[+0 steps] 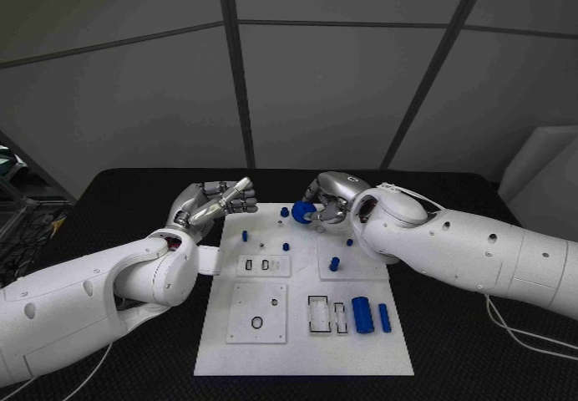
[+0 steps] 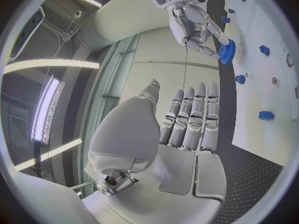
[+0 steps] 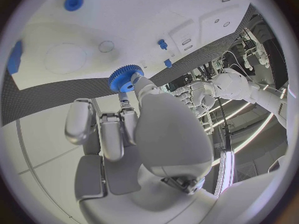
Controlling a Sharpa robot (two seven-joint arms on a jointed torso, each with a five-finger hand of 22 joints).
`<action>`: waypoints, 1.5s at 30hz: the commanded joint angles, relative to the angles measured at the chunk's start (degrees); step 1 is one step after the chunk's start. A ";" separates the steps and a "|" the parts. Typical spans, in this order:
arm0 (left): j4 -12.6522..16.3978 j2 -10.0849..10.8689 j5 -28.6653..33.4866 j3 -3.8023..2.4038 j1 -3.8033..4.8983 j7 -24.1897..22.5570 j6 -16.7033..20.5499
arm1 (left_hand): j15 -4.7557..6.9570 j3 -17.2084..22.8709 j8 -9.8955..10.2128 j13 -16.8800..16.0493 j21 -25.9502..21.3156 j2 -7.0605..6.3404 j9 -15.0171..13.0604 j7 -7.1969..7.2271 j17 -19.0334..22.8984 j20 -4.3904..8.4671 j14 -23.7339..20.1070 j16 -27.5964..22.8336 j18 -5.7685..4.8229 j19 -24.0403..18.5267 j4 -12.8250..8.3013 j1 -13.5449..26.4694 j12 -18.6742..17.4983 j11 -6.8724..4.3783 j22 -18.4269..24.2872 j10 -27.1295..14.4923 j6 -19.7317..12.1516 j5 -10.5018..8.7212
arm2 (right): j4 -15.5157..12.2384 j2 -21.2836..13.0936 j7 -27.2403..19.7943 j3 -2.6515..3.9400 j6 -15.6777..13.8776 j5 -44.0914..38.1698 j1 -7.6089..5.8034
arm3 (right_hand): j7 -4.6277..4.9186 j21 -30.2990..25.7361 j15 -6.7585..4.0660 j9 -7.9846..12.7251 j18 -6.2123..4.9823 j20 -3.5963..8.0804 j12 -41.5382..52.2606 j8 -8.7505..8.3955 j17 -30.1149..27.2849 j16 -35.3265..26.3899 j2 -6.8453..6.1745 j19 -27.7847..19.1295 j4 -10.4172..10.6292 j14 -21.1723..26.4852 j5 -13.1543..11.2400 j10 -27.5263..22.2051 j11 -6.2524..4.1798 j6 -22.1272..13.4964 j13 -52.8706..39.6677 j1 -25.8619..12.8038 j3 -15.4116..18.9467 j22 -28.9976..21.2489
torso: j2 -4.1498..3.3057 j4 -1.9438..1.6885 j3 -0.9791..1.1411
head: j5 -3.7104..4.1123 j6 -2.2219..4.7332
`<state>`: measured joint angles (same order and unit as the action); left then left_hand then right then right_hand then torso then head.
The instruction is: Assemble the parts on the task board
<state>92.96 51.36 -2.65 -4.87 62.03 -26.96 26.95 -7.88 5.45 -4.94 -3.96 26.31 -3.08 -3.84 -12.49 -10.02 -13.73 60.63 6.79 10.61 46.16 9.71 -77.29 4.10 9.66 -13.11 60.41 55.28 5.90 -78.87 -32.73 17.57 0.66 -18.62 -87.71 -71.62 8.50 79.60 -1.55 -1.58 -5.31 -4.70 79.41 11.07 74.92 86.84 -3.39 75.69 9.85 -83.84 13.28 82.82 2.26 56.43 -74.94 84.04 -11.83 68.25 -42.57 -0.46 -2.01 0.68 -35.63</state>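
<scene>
Right hand (image 1: 327,200) pinches a blue gear (image 1: 302,210) above the white task board (image 1: 301,351); left hand (image 1: 215,203) curls empty.

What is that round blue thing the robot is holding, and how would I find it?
Look at the white task board in the middle of the black table, then go to its far edge. There the right hand holds a blue gear with teeth round its rim; the other blue parts are plain pegs, cylinders and a small toothed gear.

A black tabletop (image 1: 120,188) was set before a grey panelled wall (image 1: 325,83), divided by dark seams. A white block (image 1: 545,167) was seen at the far right. Long light strips (image 2: 50,109) were mounted overhead.
</scene>
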 commanded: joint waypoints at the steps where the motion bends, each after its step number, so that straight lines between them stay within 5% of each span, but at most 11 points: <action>1: 0.08 -0.04 -0.35 -0.06 0.10 -0.26 -0.11 | 0.14 -0.08 0.22 0.07 0.07 0.57 0.05 -0.41 -0.05 -0.09 -0.33 -0.32 -0.43 -0.33 -0.26 0.15 -0.30 0.36 -0.08 -0.07 0.04 -0.24 | 0.73 1.55 1.88 -0.06 -1.07 -3.59 -0.12 | -1.77 0.33 -0.41 -2.38 0.75 0.21 -0.11 -0.15 6.35 0.17 -0.15 0.20 0.12 -4.42 0.24 0.16 -0.35 4.01 -2.47 -0.39 -0.40 0.07 | -0.07 -0.03 -0.02 | -0.51 -0.14; 21: -0.01 -0.11 -0.35 -0.07 0.14 -0.26 0.08 | 0.13 -0.05 0.25 0.07 0.08 0.61 0.05 -0.43 -0.07 -0.11 -0.34 -0.36 -0.43 -0.38 -0.32 0.09 -0.31 0.37 -0.08 -0.09 0.03 -0.24 | 5.56 8.61 1.96 -1.84 1.94 -4.66 0.29 | -1.53 0.30 -0.28 -2.26 0.74 0.14 -0.27 -1.01 6.34 0.16 -0.81 0.11 -0.10 -4.41 0.28 0.06 -0.17 3.81 -2.47 -1.29 -1.12 0.02 | -0.13 0.14 0.08 | -1.13 -0.57; 34: -0.17 -0.03 -0.35 -0.08 0.30 -0.02 -0.03 | 0.12 0.00 0.27 0.06 0.09 0.68 0.04 -0.42 -0.11 -0.14 -0.34 -0.45 -0.42 -0.50 -0.45 -0.04 -0.31 0.37 -0.09 -0.08 0.06 -0.23 | 7.03 9.96 3.20 -2.09 1.56 -6.12 0.76 | -1.23 0.03 -0.08 -2.19 0.64 -0.02 -1.03 -1.95 5.91 -0.01 -1.41 -0.29 -0.26 -4.31 0.22 -0.47 0.08 3.31 -1.81 -2.16 -1.70 -0.48 | -0.04 0.10 0.09 | -1.20 -0.78; 45: -0.23 0.01 -0.35 -0.08 0.41 0.15 -0.06 | 0.11 0.01 0.29 0.06 0.10 0.70 0.04 -0.43 -0.13 -0.15 -0.34 -0.49 -0.42 -0.54 -0.49 -0.07 -0.31 0.38 -0.10 -0.09 0.06 -0.23 | 8.01 10.44 3.41 -2.11 2.57 -6.17 0.90 | 0.93 -0.38 1.52 -2.03 0.54 -1.38 -4.08 -6.95 5.59 -0.17 -3.93 -0.84 -0.22 -4.21 -0.35 -2.77 1.99 -3.62 1.09 -4.82 -2.10 -1.08 | -0.02 0.21 0.13 | -1.50 -0.91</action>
<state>92.69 51.36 -2.65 -4.88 62.30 -26.76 27.12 -7.88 5.45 -4.94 -3.96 26.31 -3.08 -3.84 -12.49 -10.07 -13.94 60.63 6.44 10.61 45.95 9.71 -77.29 4.10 9.66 -13.14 60.41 55.28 5.90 -70.97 -22.31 20.65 -1.48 -17.00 -93.27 -70.58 9.32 79.60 -0.51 -3.81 -5.33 -5.53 75.56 4.42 74.90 86.84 -6.57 74.85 9.92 -84.04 13.09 80.41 4.21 53.26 -73.96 79.07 -14.10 67.26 -42.60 -0.30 -1.90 -0.70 -36.47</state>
